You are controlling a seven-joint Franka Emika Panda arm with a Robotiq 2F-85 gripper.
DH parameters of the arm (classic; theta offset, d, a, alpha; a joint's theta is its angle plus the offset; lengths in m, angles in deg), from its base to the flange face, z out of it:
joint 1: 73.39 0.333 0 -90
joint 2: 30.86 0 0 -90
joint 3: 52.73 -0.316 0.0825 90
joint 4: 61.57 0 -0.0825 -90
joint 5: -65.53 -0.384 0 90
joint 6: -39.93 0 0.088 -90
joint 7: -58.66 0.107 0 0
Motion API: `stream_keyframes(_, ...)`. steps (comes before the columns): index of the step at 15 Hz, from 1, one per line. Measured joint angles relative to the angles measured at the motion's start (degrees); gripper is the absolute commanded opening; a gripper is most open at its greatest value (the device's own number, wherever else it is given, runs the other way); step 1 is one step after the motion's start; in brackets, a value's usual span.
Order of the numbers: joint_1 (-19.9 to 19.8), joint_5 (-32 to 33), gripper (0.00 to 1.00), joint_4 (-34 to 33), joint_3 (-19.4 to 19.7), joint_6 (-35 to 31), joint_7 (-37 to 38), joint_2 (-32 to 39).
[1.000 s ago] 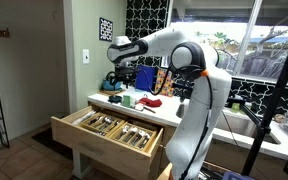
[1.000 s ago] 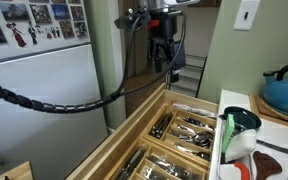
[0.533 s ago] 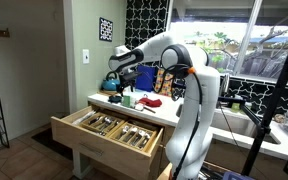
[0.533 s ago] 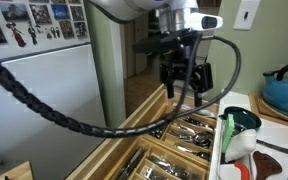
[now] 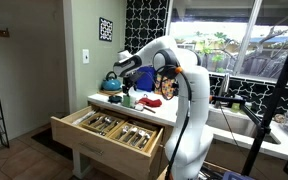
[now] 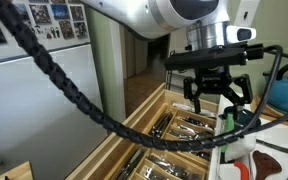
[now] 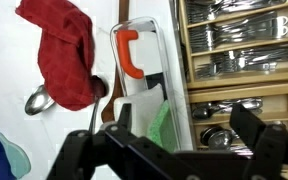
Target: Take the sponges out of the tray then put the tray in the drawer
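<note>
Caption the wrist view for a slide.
Open hand above the tray, beside the open cutlery drawer.

- The white countertop [image 7: 19, 45] carries everything and shows in both exterior views [image 5: 101, 99].
- 1 red cloth [image 7: 66, 55] lies crumpled on it.
- 1 long, narrow tray [image 7: 159, 45] lies just beside the cloth, along the counter's edge.
- 1 metal spoon [image 7: 39, 100] lies with its bowl poking out beside the cloth.
- 1 teal kettle [image 5: 111, 80] stands at the counter's end.

The drawer [image 5: 94, 138] is matt light wood, and its cutlery [image 7: 234, 35] is shiny metal. The red cloth [image 7: 64, 55] looks soft and crumpled. The teal kettle [image 6: 287, 95] is glossy.
</note>
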Motion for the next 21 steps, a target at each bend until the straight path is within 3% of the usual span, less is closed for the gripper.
stream_keyframes(6,0.1,-1.4,1.0,-0.2,-0.2,-0.3,-0.8,-0.1)
stream_keyframes(21,-9.3,-25.5,1.0,-6.1,1.2,-6.8,-23.9,7.3)
